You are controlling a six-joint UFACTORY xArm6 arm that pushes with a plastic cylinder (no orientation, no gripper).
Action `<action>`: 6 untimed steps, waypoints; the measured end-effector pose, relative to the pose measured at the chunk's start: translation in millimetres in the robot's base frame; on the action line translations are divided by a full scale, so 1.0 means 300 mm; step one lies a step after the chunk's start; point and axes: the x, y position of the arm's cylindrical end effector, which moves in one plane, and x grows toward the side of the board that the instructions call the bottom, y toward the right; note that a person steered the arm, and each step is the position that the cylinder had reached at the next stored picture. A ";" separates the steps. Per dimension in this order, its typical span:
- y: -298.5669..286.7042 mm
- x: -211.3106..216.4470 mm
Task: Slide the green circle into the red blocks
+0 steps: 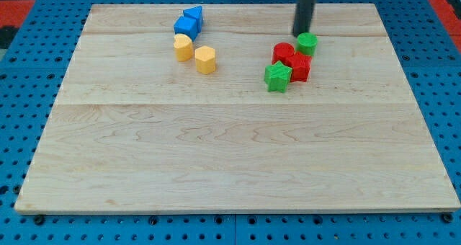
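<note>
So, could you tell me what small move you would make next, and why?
Probably a short further push toward the view's bottom, or none at all. My tip sits just above and left of the green circle, which already seems to touch the red blocks. The green star lies against their lower left, so a long push could scatter the cluster.

You see a pale wooden board with faint grain lines, lying on a blue perforated surface. On it sit a green circle, two red blocks, a green star, two blue blocks and two yellow-orange blocks. The rod ending in my tip is dark grey
</note>
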 end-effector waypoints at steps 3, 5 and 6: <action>0.088 -0.020; 0.021 0.092; -0.002 0.092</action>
